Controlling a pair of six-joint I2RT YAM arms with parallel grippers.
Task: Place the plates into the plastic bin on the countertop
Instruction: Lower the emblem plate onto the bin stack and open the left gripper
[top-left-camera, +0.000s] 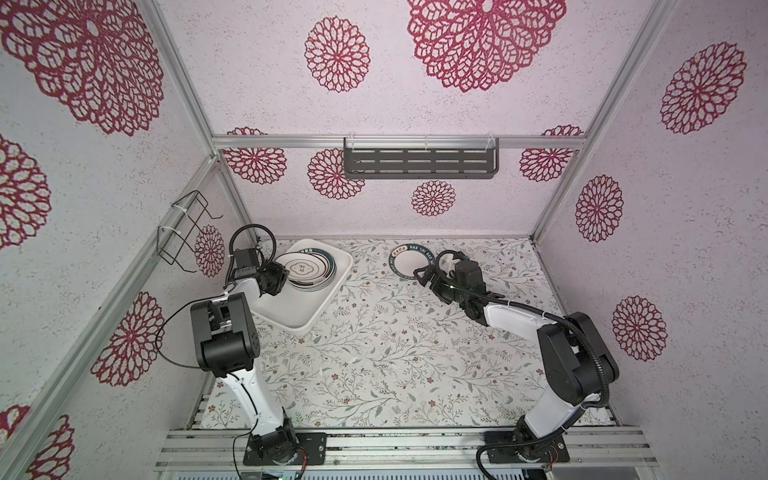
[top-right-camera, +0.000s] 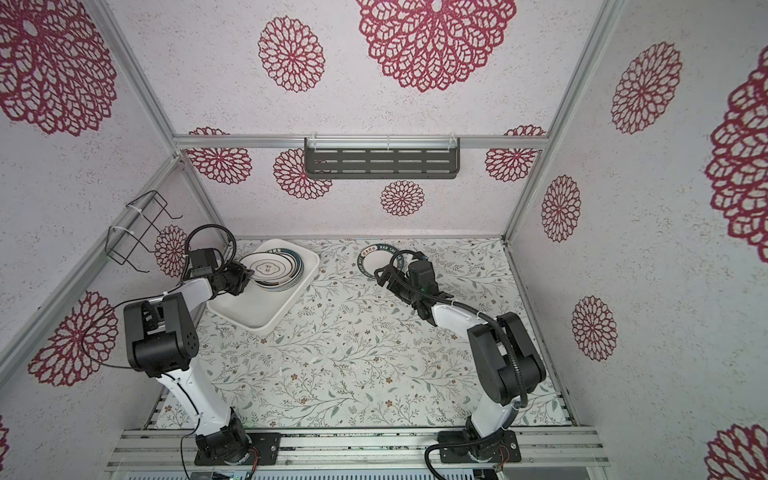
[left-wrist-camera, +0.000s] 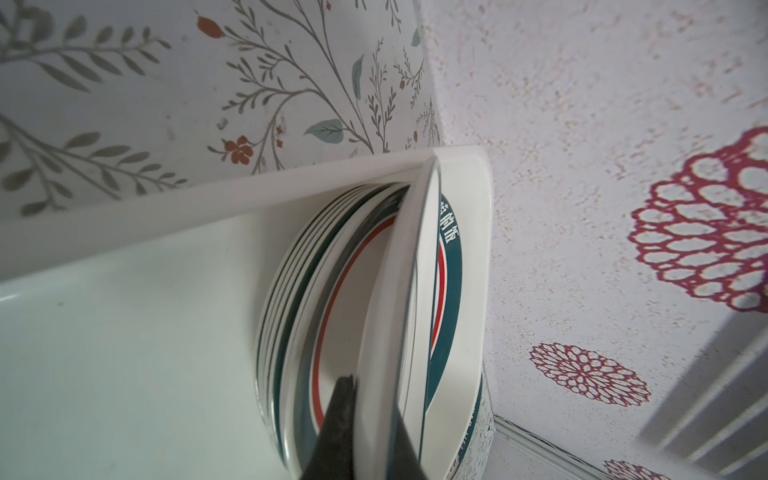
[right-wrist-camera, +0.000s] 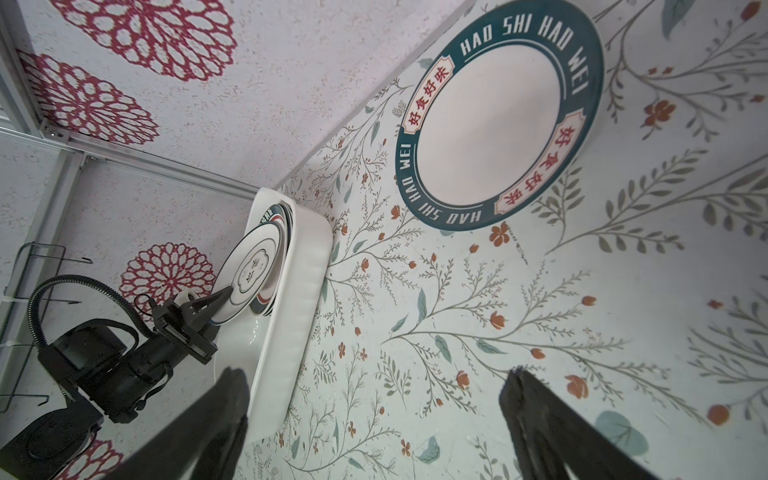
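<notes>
In a top view the plastic bin (top-left-camera: 286, 309) lies at about ten o'clock on the countertop (top-left-camera: 374, 353), turned askew, its far half filled by a stack of plates (top-left-camera: 318, 282) and its near half bare. Above the stack a top plate (top-left-camera: 305, 268), white with thin dark rings and a centre mark, is tilted; the left gripper (top-left-camera: 286, 274) pinches its rim from the nine o'clock side, jaws narrowed onto the edge. The left wrist view shows that plate (left-wrist-camera: 399, 291) edge-on, slanting up from teal and red banded plates below; whether its far edge touches them I cannot tell. Near twelve o'clock on the countertop, close to the back wall, a lone plate (top-left-camera: 409, 262) lies flat outside the bin, its dark teal rim lettered HAO SHI HAO WEI. The right gripper (right-wrist-camera: 374, 390) sits at that plate's five o'clock side with jaws spread wide, holding nothing. The countertop is flat and whitish, printed with grey-green vines and small brown flowers. The walls (top-left-camera: 257, 83) are rough white with red floral medallions, framed by aluminium rails (top-left-camera: 399, 141). A black wire rack (top-left-camera: 183, 232) hangs at nine o'clock, and a dark slotted wall shelf (top-left-camera: 419, 162) at twelve. The bin is smooth white plastic, round-cornered; the plates are glossy.
</notes>
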